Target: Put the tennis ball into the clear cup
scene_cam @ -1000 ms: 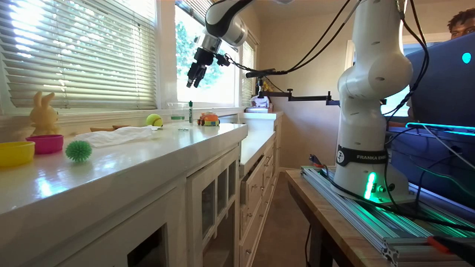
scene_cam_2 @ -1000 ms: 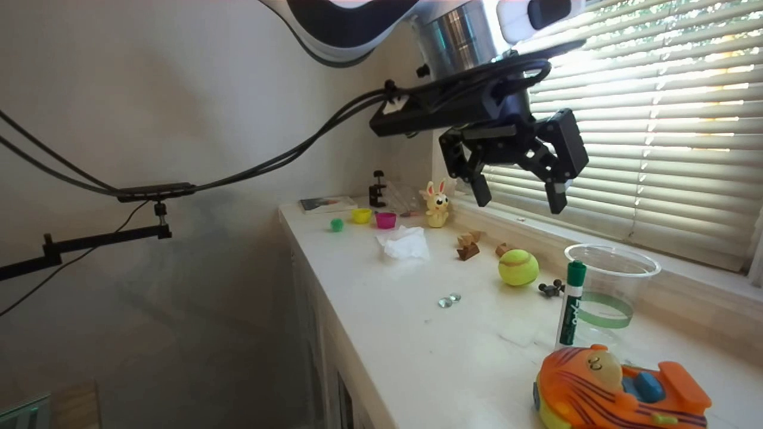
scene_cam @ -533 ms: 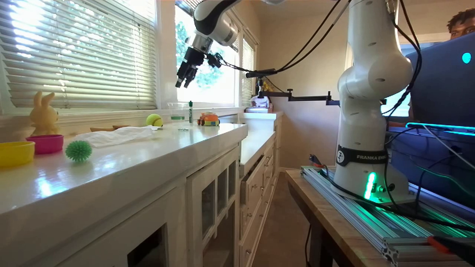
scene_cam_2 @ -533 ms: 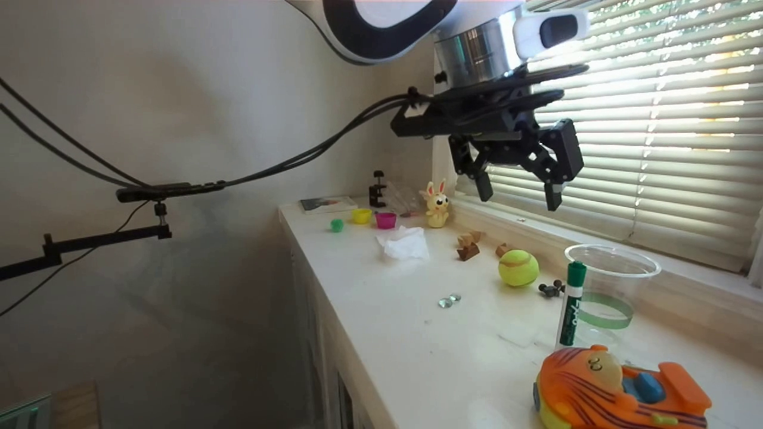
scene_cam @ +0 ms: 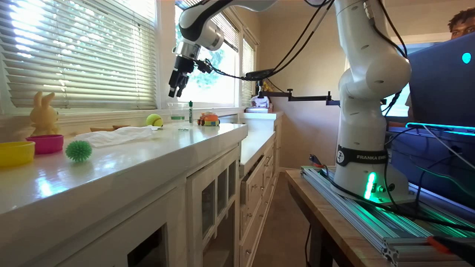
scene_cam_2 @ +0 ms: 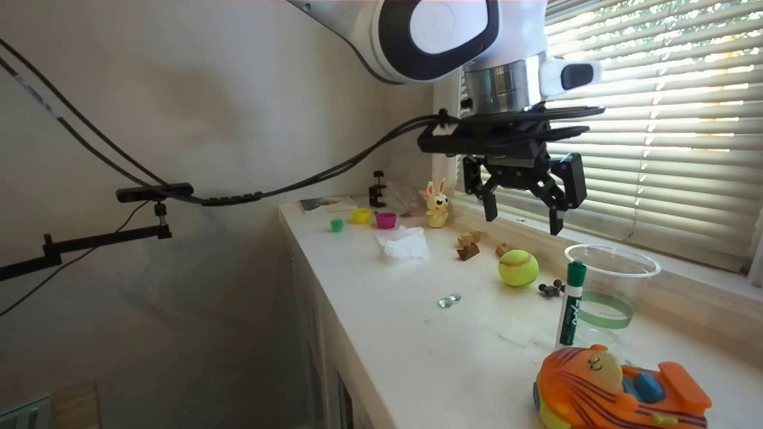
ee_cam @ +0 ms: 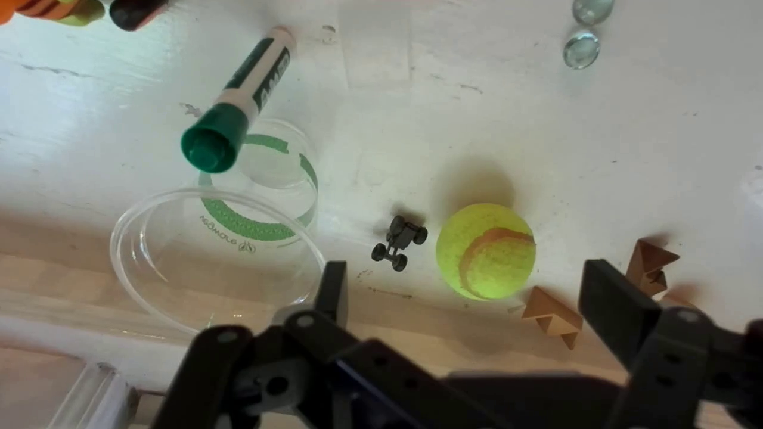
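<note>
The yellow-green tennis ball (scene_cam_2: 518, 267) rests on the white counter. It also shows in an exterior view (scene_cam: 154, 119) and in the wrist view (ee_cam: 486, 251). The clear cup (scene_cam_2: 620, 313) stands upright by the window sill, and its printed green band shows in the wrist view (ee_cam: 250, 228). I see nothing inside it. My gripper (scene_cam_2: 523, 219) is open and empty, pointing down above the counter; it also shows in an exterior view (scene_cam: 175, 94). In the wrist view the gripper (ee_cam: 466, 277) has its fingers apart on either side of the ball's image, not touching it.
A green-capped marker (scene_cam_2: 570, 307) stands upright beside the cup. A tiny black toy car (ee_cam: 400, 240) lies between cup and ball. Wooden pieces (ee_cam: 553, 316), glass beads (ee_cam: 581, 49), an orange toy car (scene_cam_2: 620, 387) and a white cloth (scene_cam_2: 404, 243) lie around. The window sill borders the counter.
My gripper has moved left and down in one exterior view, down in another, and is more upright. It stays open. The ball, cup and other objects have not moved.
</note>
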Controlling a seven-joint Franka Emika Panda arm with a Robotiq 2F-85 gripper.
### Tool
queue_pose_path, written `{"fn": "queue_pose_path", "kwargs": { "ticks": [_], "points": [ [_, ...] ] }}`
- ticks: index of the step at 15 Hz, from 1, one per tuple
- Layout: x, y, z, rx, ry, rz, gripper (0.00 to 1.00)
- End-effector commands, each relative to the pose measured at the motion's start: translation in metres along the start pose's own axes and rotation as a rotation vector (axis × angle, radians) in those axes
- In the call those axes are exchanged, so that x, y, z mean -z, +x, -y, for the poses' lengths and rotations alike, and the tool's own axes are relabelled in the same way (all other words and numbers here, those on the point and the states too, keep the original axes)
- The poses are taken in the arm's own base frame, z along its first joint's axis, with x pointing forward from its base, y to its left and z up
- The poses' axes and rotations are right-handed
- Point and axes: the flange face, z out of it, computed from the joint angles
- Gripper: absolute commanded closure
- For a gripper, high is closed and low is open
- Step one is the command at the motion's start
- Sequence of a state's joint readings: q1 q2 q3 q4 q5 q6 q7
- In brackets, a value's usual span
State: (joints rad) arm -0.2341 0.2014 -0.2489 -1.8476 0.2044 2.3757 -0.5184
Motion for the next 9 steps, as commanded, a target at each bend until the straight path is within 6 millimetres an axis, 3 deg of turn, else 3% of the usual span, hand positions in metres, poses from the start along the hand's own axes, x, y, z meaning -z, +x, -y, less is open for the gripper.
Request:
{"fn": "queue_pose_path", "kwargs": {
  "ticks": [1,9],
  "points": [
    [-0.001,0.003,-0.001,0.0,-0.001,0.002,0.0],
    [-0.01,0.023,-0.006,-0.003,0.025,-0.021,0.0]
  ]
}}
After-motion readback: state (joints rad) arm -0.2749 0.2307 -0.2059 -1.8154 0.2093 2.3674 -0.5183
